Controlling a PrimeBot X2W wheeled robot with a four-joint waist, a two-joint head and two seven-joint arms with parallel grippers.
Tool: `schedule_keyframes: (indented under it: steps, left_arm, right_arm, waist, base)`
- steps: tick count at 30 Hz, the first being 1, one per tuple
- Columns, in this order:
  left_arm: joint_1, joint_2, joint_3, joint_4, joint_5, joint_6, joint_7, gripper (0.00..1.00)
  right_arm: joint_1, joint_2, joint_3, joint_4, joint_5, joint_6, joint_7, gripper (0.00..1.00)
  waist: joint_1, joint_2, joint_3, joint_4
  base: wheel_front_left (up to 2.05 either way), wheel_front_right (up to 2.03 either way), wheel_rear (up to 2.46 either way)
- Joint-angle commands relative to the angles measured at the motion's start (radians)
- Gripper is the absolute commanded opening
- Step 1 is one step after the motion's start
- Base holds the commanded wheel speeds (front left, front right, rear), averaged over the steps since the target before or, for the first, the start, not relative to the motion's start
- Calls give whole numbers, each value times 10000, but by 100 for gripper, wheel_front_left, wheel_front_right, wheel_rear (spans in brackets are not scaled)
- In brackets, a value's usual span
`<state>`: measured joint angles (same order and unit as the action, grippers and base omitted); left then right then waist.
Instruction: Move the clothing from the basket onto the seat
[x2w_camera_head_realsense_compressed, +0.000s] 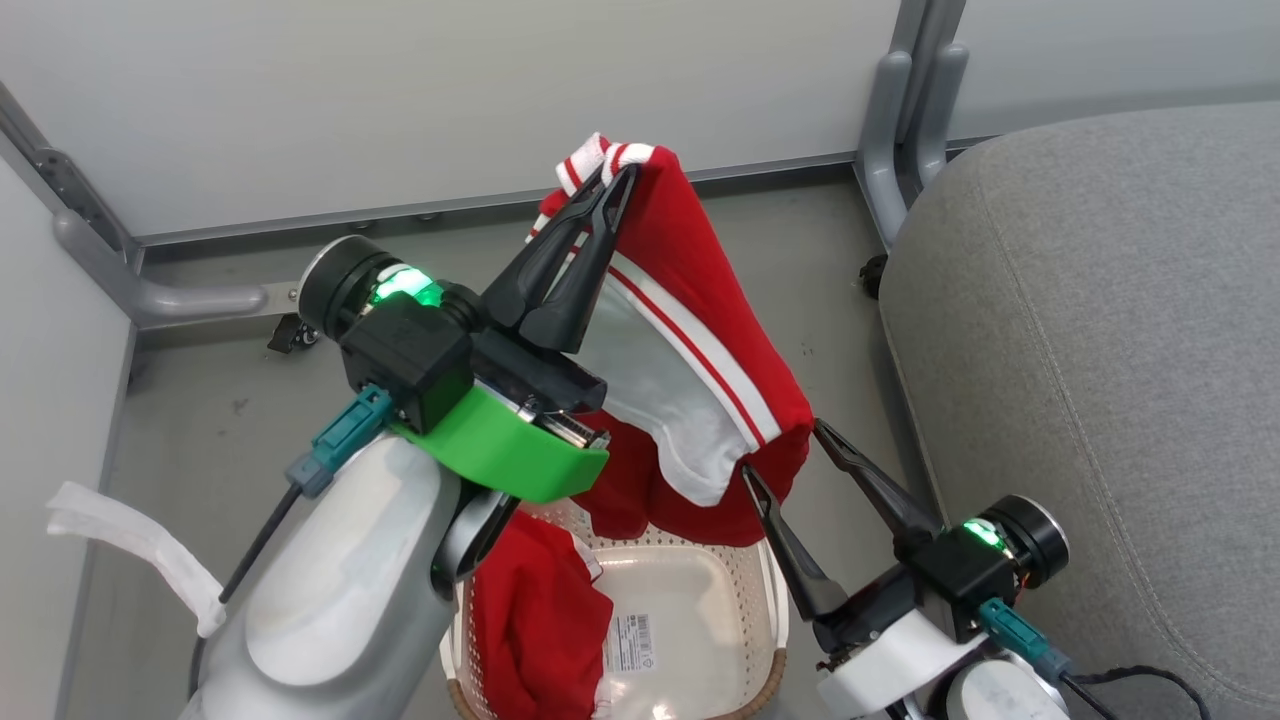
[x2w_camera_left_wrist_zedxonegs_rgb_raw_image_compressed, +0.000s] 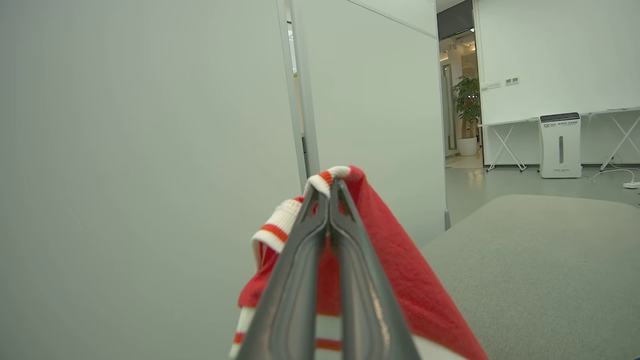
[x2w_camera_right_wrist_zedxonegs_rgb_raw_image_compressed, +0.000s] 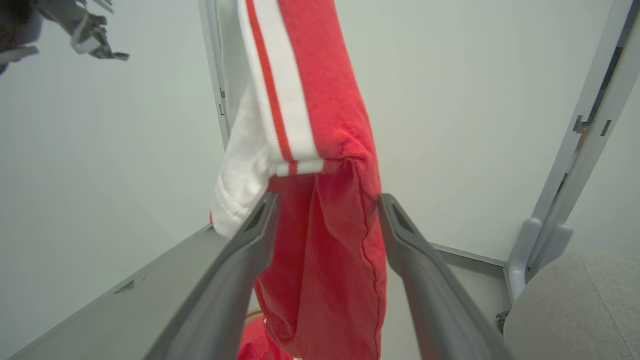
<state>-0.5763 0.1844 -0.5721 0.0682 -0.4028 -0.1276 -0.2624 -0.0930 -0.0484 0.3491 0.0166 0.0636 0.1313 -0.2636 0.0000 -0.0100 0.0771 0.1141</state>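
My left gripper (x2w_camera_head_realsense_compressed: 612, 180) is shut on the striped hem of a red garment of the clothing (x2w_camera_head_realsense_compressed: 700, 330), holding it in the air above the basket (x2w_camera_head_realsense_compressed: 770, 600). In the left wrist view the closed fingertips of that gripper (x2w_camera_left_wrist_zedxonegs_rgb_raw_image_compressed: 330, 187) pinch the red and white trim (x2w_camera_left_wrist_zedxonegs_rgb_raw_image_compressed: 390, 260). My right gripper (x2w_camera_head_realsense_compressed: 782, 450) stands open lower down, and the hanging red cloth (x2w_camera_right_wrist_zedxonegs_rgb_raw_image_compressed: 340, 100) falls between its spread fingers (x2w_camera_right_wrist_zedxonegs_rgb_raw_image_compressed: 260, 220). A second red garment (x2w_camera_head_realsense_compressed: 540, 620) lies in the basket's left side. The grey seat (x2w_camera_head_realsense_compressed: 1100, 350) is on the right.
Pale partition panels with grey metal posts (x2w_camera_head_realsense_compressed: 900, 130) close off the back and left. A caster (x2w_camera_head_realsense_compressed: 872, 275) sits by the seat's corner. A white strap (x2w_camera_head_realsense_compressed: 130, 540) sticks out from my left arm's cable at left. A cable (x2w_camera_head_realsense_compressed: 1140, 685) trails from my right wrist.
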Motion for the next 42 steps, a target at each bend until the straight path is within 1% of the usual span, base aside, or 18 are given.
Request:
schedule_keyframes:
  steps: [1,5,9,17,18,19,22,31,33,34,35,42]
  left_arm:
    - [-179,-43,-63,-101,98,8,-32,0]
    - [-308,-143,-299,-303,108,-1,-9,0]
    - [-382,-212,-571,-539,85,-9,18,0]
    - [-157,-362,-1102,-932,-133,-21,62,0]
    - [-103,-358,-1154,-884,-158,-21,77,0]
    - [-48,-333,-1214,-809,-159,-22,82,0]
    - [109,-309,-1275,-620,-249,-23,64,0]
    - [348,-275,-1279,-52,-305,4,7,0]
    - [381,-275,-1226,80,-332,70,2,0]
    - [365,-265,-1207,117,-294,117,-3,35]
    - [368,-259,-1180,157,-256,162,-9,100]
    - [553,-163,-1061,257,-195,230,-16,100]
  right_arm:
    - [-234,-35,-34,133,-256,-10,-18,100]
    - [-664,-35,-98,614,-602,-10,-17,100]
    - [-1112,-33,-108,985,-643,-10,-17,100]
    - [-1863,-36,482,1865,252,-10,-17,100]
    - [-1919,-39,458,1883,347,-10,-17,39]
    - [-1959,-33,432,1862,477,-10,-17,0]
    - [-1878,-36,397,1835,777,-10,-17,0]
    - [-1700,-35,339,1674,667,-10,-17,0]
    - [-1696,-35,301,1656,657,-10,-17,0]
    - [-1689,-35,286,1649,655,-10,-17,0]
    - [-1678,-35,257,1649,660,-10,-17,0]
    - [-1651,-33,-177,1710,655,-10,-17,0]
  waist:
    - [0,100,29,39]
    - [0,100,56,145]
    - [0,100,109,249]
    - [0,100,283,412]
    - [0,100,299,433]
    - [0,100,312,457]
    - [0,100,322,477]
    - [0,100,362,506]
    - [0,100,354,519]
    - [0,100,354,525]
    - [0,100,352,535]
    - [0,100,390,657]
  base:
    - [0,0,0]
    - [0,0,0]
    - [0,0,0]
    - [0,0,0]
    - [0,0,0]
    - [0,0,0]
    - [0,0,0]
    - [0,0,0]
    - [0,0,0]
    - [0,0,0]
    - [0,0,0]
    - [0,0,0]
